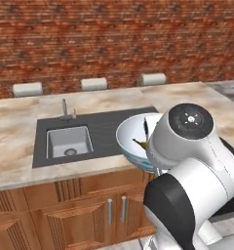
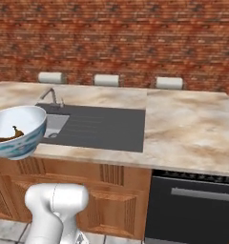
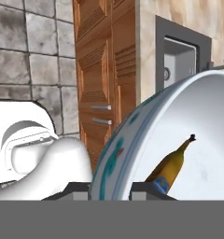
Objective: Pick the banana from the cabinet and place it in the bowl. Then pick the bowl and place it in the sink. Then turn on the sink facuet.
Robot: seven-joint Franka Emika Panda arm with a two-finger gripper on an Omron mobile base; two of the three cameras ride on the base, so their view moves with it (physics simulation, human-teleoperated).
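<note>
Gripped at its rim by the gripper (image 3: 115, 186), the bowl (image 1: 134, 139) hangs over the counter's front edge, with the banana (image 3: 172, 164) inside. Its target, the sink (image 1: 68, 142), lies to the bowl's left, slightly farther back.

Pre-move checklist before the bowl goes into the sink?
1. Banana inside bowl: ok.
2. Gripper shut on bowl rim: ok, one finger on each side of the wall in the hand view.
3. Bowl lifted off counter: ok.
4. Bowl over sink basin: not ok, it hangs at the counter's front edge.
5. Basin free of objects: ok.
6. Faucet outside the bowl's path: cannot tell.
</note>
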